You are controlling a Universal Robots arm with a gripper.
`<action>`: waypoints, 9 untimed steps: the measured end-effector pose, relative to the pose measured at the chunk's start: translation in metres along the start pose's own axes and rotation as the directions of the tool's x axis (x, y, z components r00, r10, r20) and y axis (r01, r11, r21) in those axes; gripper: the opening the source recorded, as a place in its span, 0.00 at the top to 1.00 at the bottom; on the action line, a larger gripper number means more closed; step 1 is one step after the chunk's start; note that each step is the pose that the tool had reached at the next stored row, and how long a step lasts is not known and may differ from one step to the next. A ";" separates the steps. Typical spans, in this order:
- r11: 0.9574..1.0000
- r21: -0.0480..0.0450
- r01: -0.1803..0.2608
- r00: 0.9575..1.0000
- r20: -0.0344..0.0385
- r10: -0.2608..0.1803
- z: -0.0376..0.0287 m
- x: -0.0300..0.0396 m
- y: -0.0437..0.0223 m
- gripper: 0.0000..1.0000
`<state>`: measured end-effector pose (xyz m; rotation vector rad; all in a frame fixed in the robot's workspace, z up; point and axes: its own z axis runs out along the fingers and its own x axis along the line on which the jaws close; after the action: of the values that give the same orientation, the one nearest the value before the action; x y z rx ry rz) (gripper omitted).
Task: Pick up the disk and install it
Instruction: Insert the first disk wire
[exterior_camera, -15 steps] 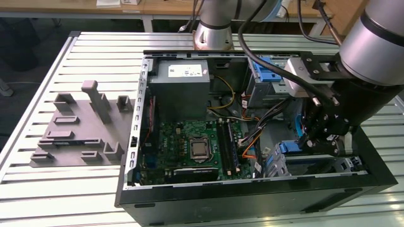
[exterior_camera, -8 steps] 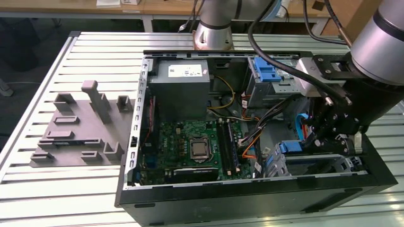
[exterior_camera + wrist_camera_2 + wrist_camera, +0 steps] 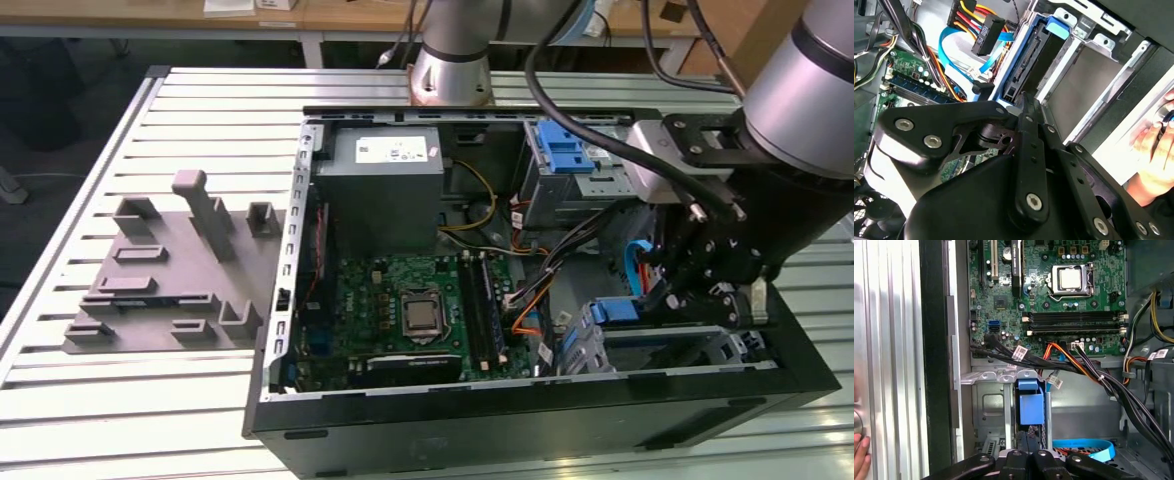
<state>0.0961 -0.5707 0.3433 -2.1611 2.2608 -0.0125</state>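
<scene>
The disk (image 3: 1029,65) stands edge-on in the lower drive bay of the open computer case (image 3: 534,410), its black connector side showing and its blue carrier (image 3: 1030,407) around it. In the exterior view the disk (image 3: 614,311) sits at the case's near right corner. My gripper (image 3: 1023,97) is inside the case just behind the disk, fingers shut together, with the tips against the disk's rear end. In the first wrist view the gripper (image 3: 1028,437) lines up with the carrier. Its black body (image 3: 707,270) hangs over the bay.
The grey power supply (image 3: 387,190) and green motherboard (image 3: 414,310) fill the case's left half. A blue caddy (image 3: 567,150) sits in the upper bay. Black and orange cables (image 3: 1074,360) and a blue cable (image 3: 1084,445) run close by. A person's hand (image 3: 1154,150) rests outside the case.
</scene>
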 end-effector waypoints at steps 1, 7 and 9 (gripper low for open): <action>1.000 0.000 0.000 1.000 0.000 0.000 -0.0010 0.0000 0.0000 0.89; 1.000 0.000 0.000 1.000 0.000 0.000 -0.0074 -0.0001 -0.0004 0.89; 1.000 0.000 0.000 1.000 0.000 0.000 -0.0090 -0.0001 -0.0005 0.89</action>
<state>0.0965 -0.5707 0.3523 -2.1611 2.2607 -0.0124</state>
